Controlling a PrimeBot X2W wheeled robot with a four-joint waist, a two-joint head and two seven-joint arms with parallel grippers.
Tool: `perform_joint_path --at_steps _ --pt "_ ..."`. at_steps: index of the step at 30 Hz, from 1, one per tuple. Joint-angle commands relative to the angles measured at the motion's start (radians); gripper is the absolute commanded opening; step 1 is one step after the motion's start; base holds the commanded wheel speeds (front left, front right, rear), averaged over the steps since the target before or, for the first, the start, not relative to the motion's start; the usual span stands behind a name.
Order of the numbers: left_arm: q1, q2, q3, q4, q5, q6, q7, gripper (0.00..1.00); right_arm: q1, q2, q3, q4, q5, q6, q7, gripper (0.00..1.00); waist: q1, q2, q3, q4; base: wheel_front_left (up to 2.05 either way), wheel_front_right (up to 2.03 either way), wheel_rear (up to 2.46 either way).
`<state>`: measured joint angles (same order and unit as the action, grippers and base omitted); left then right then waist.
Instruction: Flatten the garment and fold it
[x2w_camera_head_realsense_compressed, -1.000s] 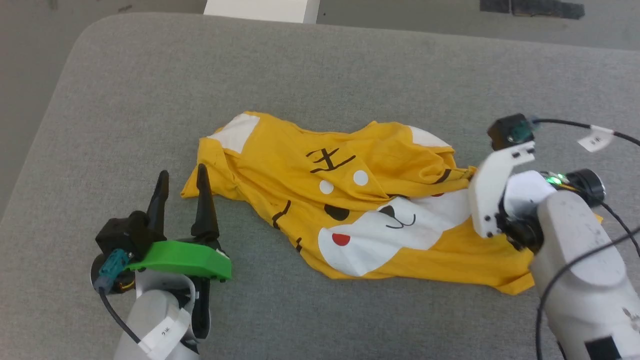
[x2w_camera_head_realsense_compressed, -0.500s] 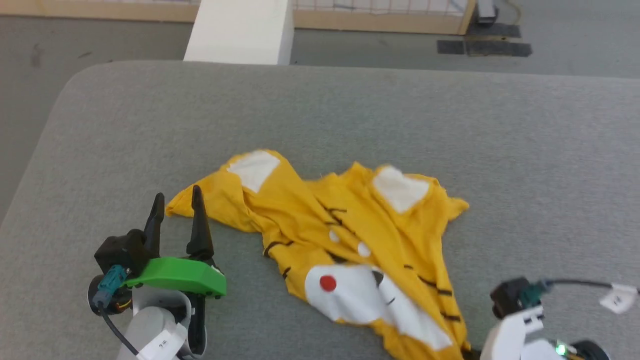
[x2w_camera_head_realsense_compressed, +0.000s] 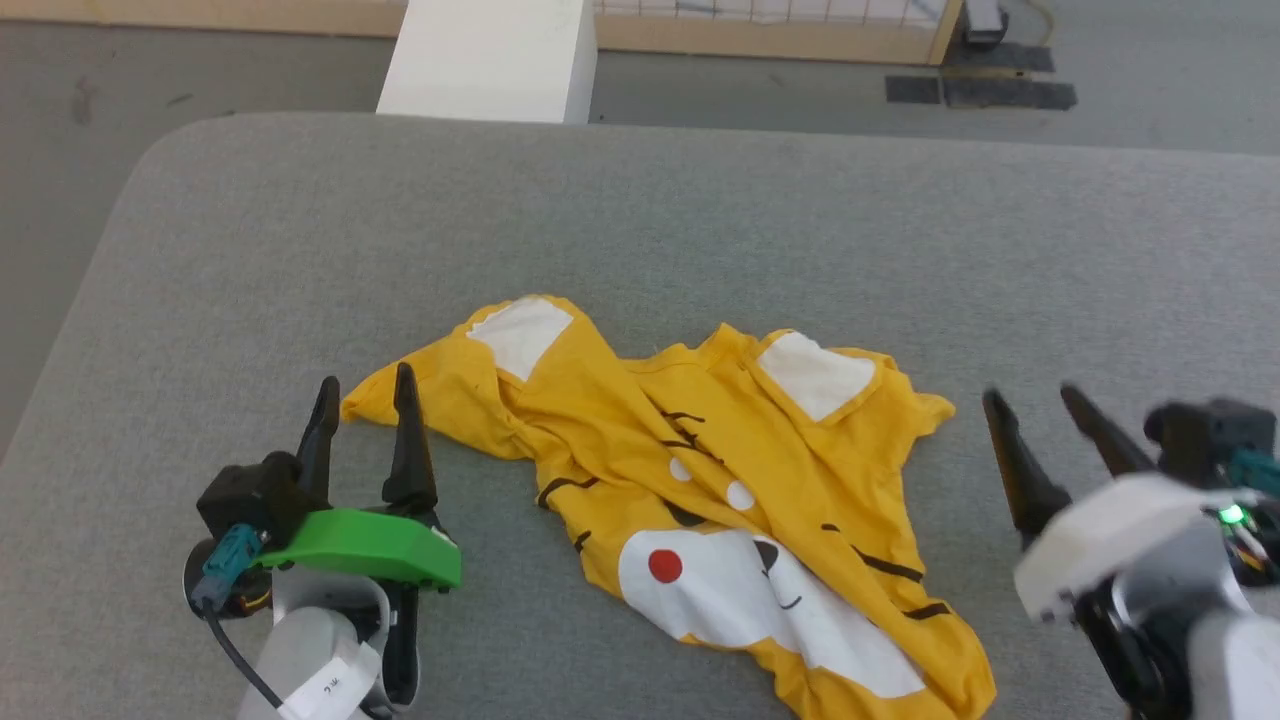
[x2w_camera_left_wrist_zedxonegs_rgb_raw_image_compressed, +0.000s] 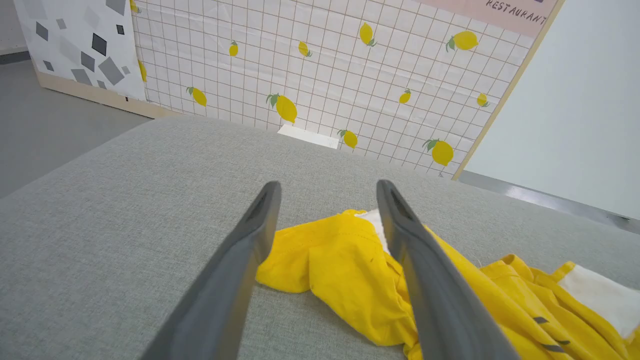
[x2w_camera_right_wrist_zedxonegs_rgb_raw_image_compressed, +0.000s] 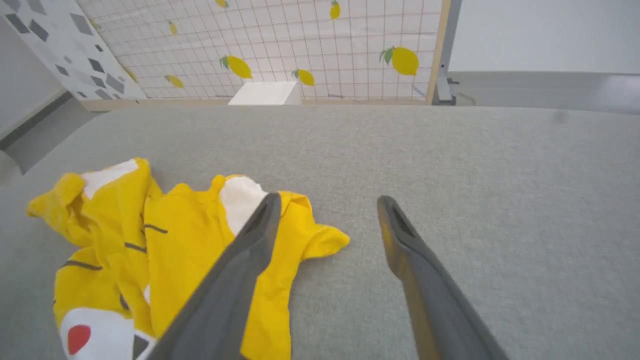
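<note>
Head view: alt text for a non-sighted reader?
A crumpled mustard-yellow T-shirt with a cartoon face lies on a grey padded surface. The left pincer is open by its left corner; the right pincer is open, clear of its right edge.

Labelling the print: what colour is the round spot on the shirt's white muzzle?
Red spot on the garment; head view shows it best.

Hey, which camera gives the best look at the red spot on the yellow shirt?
The head view: the red spot lies fully in sight on the garment's white muzzle, seen from above. The right wrist view catches it low in its corner, at a shallow angle. The left wrist view gives yellow folds and a white patch.
</note>
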<state>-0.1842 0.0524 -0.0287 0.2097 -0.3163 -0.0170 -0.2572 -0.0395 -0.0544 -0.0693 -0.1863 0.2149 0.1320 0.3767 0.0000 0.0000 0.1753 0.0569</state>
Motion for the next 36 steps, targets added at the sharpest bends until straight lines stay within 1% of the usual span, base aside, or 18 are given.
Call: perform_joint_path --at_steps 1,4,7,9,11,13,15,16,17,18,19,20,23,25,29,31,33,36 --pt "-0.013 -0.002 -0.004 -0.007 0.007 -0.002 -0.005 1.00 -0.049 0.003 0.004 0.055 -0.014 -0.001 -0.055 1.00 0.0000 0.0000 0.020 0.019 0.00 0.00 0.00" --pt "-0.022 -0.002 -0.012 -0.013 0.002 0.000 -0.005 1.00 -0.143 0.004 0.007 0.205 -0.027 -0.001 -0.151 1.00 0.0000 0.0000 0.037 0.038 0.00 0.00 0.00" --pt "-0.028 -0.002 -0.018 -0.018 -0.003 0.003 -0.005 1.00 -0.208 0.004 0.019 0.348 -0.048 -0.001 -0.170 1.00 0.0000 0.0000 0.049 0.054 0.00 0.00 0.00" --pt "-0.031 -0.002 -0.022 -0.019 -0.008 0.007 -0.005 1.00 -0.249 0.004 0.020 0.453 -0.071 -0.001 -0.143 1.00 0.0000 0.0000 0.057 0.065 0.00 0.00 0.00" --pt "-0.033 -0.002 -0.026 -0.020 -0.011 0.009 -0.005 1.00 -0.275 0.004 0.024 0.523 -0.085 -0.001 -0.101 1.00 0.0000 0.0000 0.059 0.071 0.00 0.00 0.00" --pt "-0.032 -0.002 -0.027 -0.021 -0.013 0.012 -0.005 1.00 -0.298 0.004 0.024 0.586 -0.111 -0.001 -0.046 1.00 0.0000 0.0000 0.060 0.076 0.00 0.00 0.00" --pt "-0.029 -0.002 -0.026 -0.022 -0.013 0.014 -0.005 1.00 -0.313 0.004 0.027 0.638 -0.134 -0.001 0.035 1.00 0.0000 0.0000 0.057 0.077 0.00 0.00 0.00" --pt "-0.027 -0.002 -0.025 -0.022 -0.012 0.014 -0.005 1.00 -0.318 0.004 0.033 0.658 -0.146 -0.001 0.082 0.60 0.0000 0.0000 0.055 0.076 0.00 0.00 0.00" --pt "-0.024 -0.002 -0.024 -0.021 -0.011 0.015 -0.005 1.00 -0.322 0.004 0.043 0.667 -0.150 -0.001 0.114 0.33 0.0000 0.0000 0.051 0.075 0.00 0.00 0.00" --pt "-0.021 -0.002 -0.022 -0.019 -0.010 0.015 -0.005 1.00 -0.327 0.004 0.046 0.666 -0.153 -0.001 0.132 0.33 0.0000 0.0000 0.047 0.073 0.00 0.00 0.00" --pt "-0.017 -0.002 -0.020 -0.017 -0.009 0.015 -0.005 1.00 -0.332 0.004 0.040 0.656 -0.157 -0.001 0.130 0.00 0.0000 0.0000 0.042 0.070 0.00 0.00 0.00" --pt "-0.015 -0.002 -0.018 -0.016 -0.009 0.014 -0.005 1.00 -0.335 0.004 0.032 0.646 -0.161 -0.001 0.121 0.00 0.0000 0.0000 0.038 0.067 0.00 0.00 0.00" --pt "-0.010 -0.002 -0.019 -0.010 -0.008 0.013 -0.005 1.00 -0.337 0.004 -0.024 0.591 -0.190 -0.001 0.040 0.00 0.0000 0.0000 0.024 0.058 0.00 0.00 0.00" --pt "-0.004 -0.002 -0.021 -0.007 -0.006 0.012 -0.005 1.00 -0.327 0.004 -0.086 0.542 -0.217 -0.001 -0.026 0.00 0.0000 0.0000 0.010 0.049 0.00 0.00 0.00" --pt "0.005 -0.002 -0.025 0.001 -0.003 0.008 -0.005 1.00 -0.282 0.004 -0.230 0.455 -0.267 -0.001 -0.108 0.00 0.0000 0.0000 -0.012 0.034 0.00 0.00 0.00" --pt "0.010 -0.002 -0.027 0.006 -0.002 0.005 -0.005 1.00 -0.250 0.004 -0.300 0.420 -0.288 -0.001 -0.128 0.00 0.0000 0.0000 -0.020 0.026 0.00 0.00 0.00" --pt "0.014 -0.002 -0.028 0.011 0.001 0.002 -0.005 1.00 -0.218 0.004 -0.353 0.405 -0.282 -0.001 -0.125 0.00 0.0000 0.0000 -0.025 0.015 0.00 0.00 0.00" --pt "0.015 -0.002 -0.033 0.021 0.007 -0.006 -0.005 1.00 -0.177 0.004 -0.402 0.414 -0.266 -0.001 -0.109 0.00 0.0000 0.0000 -0.026 -0.001 0.00 0.00 0.00"
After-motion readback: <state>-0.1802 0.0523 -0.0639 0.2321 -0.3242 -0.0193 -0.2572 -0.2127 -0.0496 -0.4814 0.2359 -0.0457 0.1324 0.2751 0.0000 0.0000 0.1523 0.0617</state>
